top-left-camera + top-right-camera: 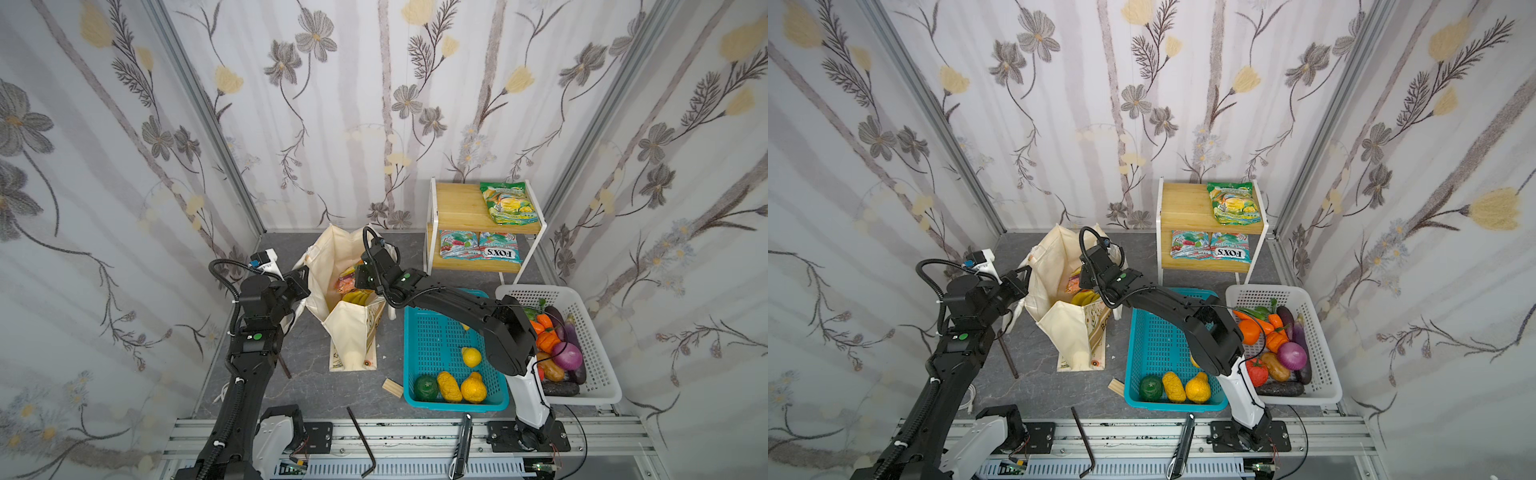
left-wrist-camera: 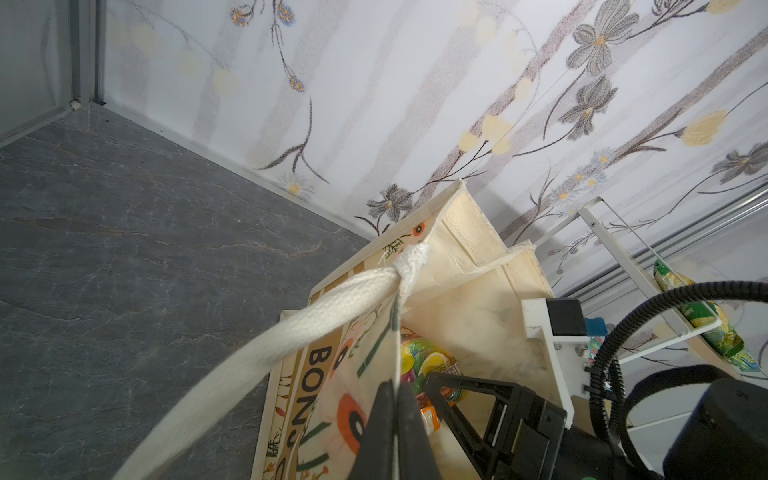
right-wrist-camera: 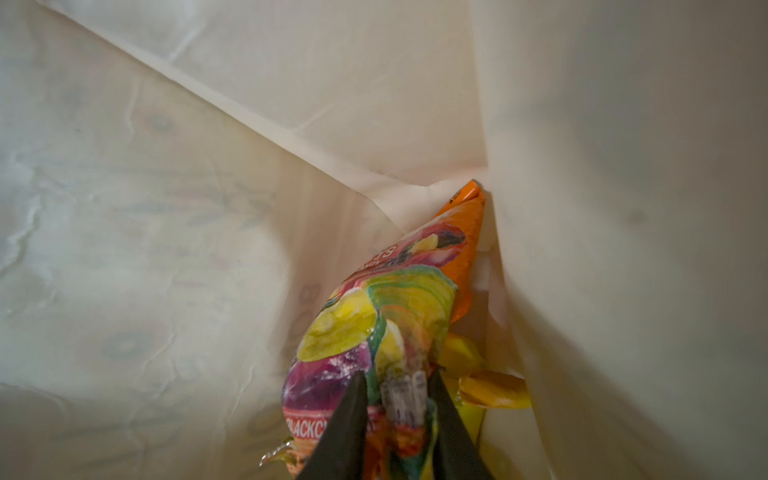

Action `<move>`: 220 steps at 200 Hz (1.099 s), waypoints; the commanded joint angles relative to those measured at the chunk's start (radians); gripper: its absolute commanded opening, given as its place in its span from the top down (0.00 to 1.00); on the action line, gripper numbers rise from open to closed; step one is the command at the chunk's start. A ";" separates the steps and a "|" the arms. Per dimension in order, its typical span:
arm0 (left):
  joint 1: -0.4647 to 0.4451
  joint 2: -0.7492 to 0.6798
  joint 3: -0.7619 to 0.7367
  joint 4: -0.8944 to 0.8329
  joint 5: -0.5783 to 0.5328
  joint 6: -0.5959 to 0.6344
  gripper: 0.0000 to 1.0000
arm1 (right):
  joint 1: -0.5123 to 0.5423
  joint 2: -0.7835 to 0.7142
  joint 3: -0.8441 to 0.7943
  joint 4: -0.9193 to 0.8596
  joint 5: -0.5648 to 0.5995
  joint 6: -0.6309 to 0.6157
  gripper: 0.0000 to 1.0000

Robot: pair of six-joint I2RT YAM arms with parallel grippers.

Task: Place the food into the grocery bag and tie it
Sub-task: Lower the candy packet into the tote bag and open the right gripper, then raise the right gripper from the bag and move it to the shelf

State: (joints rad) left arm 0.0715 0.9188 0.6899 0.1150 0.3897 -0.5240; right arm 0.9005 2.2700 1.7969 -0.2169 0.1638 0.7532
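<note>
Inside, the orange snack packet point(image 3: 395, 299) lies in the grocery bag point(image 1: 351, 328) beside the banana bunch point(image 1: 358, 296). The right tool point(image 3: 397, 376) is released, its jaws parted either side of the packet's crimped edge. The left tool point(image 2: 395, 384) is clenched on the bag's left rim. The bag stands open on the tabletop point(image 1: 316, 386), left of the teal basket point(image 1: 432, 332). The green packet point(image 1: 509, 203) lies on the far shelf point(image 1: 457, 208).

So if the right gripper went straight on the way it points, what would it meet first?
The orange packet, between the jaws of the right gripper inside the bag; beyond it, probably bag cloth.
</note>
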 commanded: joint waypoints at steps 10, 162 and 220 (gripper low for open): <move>0.000 0.000 0.006 0.045 0.001 -0.001 1.00 | 0.001 -0.026 0.007 -0.048 0.029 -0.029 0.58; -0.001 0.005 0.004 0.045 -0.008 -0.002 1.00 | 0.034 -0.789 -0.403 0.252 0.406 -0.257 0.00; 0.001 0.000 0.005 0.044 -0.008 -0.003 1.00 | -0.358 -1.129 -0.574 0.165 0.145 -0.066 0.00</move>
State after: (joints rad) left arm 0.0711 0.9257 0.6899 0.1234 0.3775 -0.5236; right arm 0.6380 1.2175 1.2579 -0.0441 0.4011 0.6308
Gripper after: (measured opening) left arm 0.051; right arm 0.995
